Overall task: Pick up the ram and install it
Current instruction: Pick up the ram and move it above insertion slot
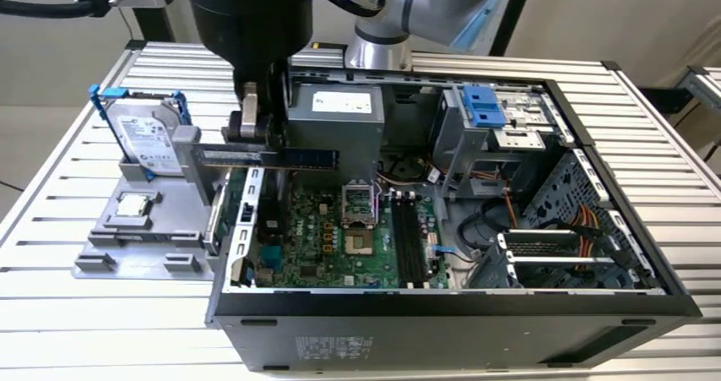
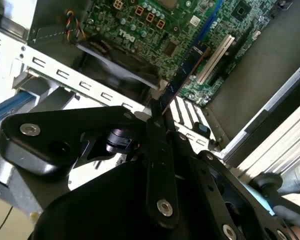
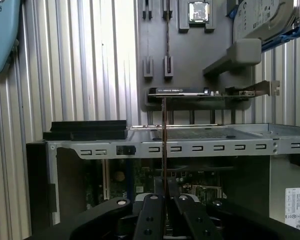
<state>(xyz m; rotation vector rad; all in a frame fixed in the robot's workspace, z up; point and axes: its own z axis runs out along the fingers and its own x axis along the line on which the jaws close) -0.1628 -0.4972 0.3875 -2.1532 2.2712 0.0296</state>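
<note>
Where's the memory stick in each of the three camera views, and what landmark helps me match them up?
Exterior view: memory stick held level in the tool, towards the exterior view's left.
Second wrist view: memory stick edge-on, pointing from the tool toward the motherboard.
First wrist view: memory stick as a thin edge-on line sticking out of the tool.
Shared landmark: the green motherboard, in all three views.

There are two rams [image 1: 295,156], one end effector [image 1: 250,136] and one robot arm [image 1: 451,1]. The count goes on with one hard drive [image 1: 147,136], one processor chip [image 1: 134,204] and one grey holder [image 1: 124,250]. One open computer case [image 1: 451,318] is on one tabletop [image 1: 67,339], with one motherboard [image 1: 327,237] and one power supply [image 1: 338,111]. The first wrist view adds one expansion card [image 3: 190,91].
</note>
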